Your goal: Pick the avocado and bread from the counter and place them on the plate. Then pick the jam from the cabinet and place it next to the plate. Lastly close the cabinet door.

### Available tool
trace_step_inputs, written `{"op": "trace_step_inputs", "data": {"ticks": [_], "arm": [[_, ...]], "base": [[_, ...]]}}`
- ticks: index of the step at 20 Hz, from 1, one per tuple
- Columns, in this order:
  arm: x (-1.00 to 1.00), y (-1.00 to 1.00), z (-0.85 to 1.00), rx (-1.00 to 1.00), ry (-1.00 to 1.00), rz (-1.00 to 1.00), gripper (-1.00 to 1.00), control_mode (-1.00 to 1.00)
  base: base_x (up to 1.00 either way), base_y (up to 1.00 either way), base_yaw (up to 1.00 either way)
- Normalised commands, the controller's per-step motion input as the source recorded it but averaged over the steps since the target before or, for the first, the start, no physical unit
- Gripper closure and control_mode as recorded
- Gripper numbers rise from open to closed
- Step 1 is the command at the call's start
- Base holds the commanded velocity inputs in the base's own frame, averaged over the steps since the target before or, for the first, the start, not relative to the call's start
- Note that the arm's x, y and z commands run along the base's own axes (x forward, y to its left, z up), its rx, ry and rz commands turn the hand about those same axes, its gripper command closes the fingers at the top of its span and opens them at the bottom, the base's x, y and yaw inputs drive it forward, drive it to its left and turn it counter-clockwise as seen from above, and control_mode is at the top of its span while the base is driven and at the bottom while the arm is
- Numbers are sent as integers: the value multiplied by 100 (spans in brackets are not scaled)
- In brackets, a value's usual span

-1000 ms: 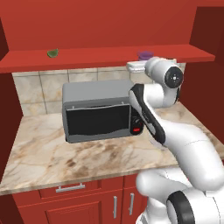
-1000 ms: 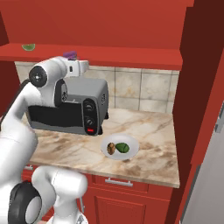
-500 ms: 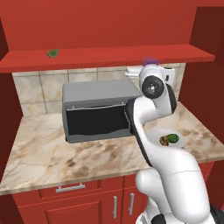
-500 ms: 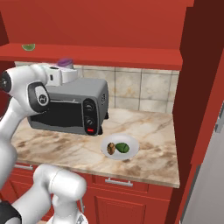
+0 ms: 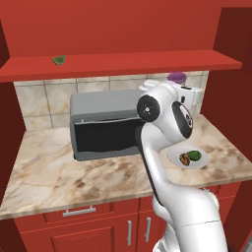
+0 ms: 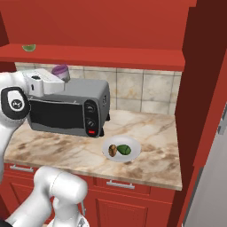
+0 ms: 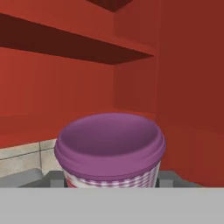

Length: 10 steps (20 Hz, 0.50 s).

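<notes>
Left base view: the jam [image 5: 176, 77] sat at the tip of the gripper [image 5: 180, 84], up above the right end of the toaster oven [image 5: 98, 123] and just under the cabinet [image 5: 123, 64] shelf. The plate [image 5: 203, 162] lay on the counter [image 5: 59, 177] to the right of the toaster oven and nearer the front edge, with the avocado [image 5: 195, 155] and the bread [image 5: 184, 159] side by side on it. A pale green wedge [image 5: 59, 59] rested on the shelf, above the toaster oven's left end.

Right base view: the jar [image 6: 60, 71] hung over the top of the toaster oven [image 6: 84, 102], clear of its roof. The bare counter [image 6: 155, 133] to the right of the toaster oven and around the plate [image 6: 135, 146] looked like the free ground for setting the jar down. The oven's body and the shelf edge above it were what a careless swing could have clipped.

Hand view: the jam [image 7: 109, 144] stood upright and close between the jaws, which were spread wide on its sides below the purple lid. The jar looked small, rigid and light, probably smooth-walled, so it could slip if tilted, and it might crack if dropped. The straight wall beneath the lid's rim seemed the right place to hold, since the rim would catch a downward slide. The red cabinet interior lay beyond it, above the toaster oven.
</notes>
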Motion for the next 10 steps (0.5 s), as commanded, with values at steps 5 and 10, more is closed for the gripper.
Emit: {"op": "trace_step_inputs", "data": {"ticks": [5, 10], "arm": [[-39, 0, -3, 0, 3, -26, 100, -100], [-35, 0, -13, 0, 0, -15, 100, -100]], "base": [[0, 0, 0], [0, 0, 0]]}}
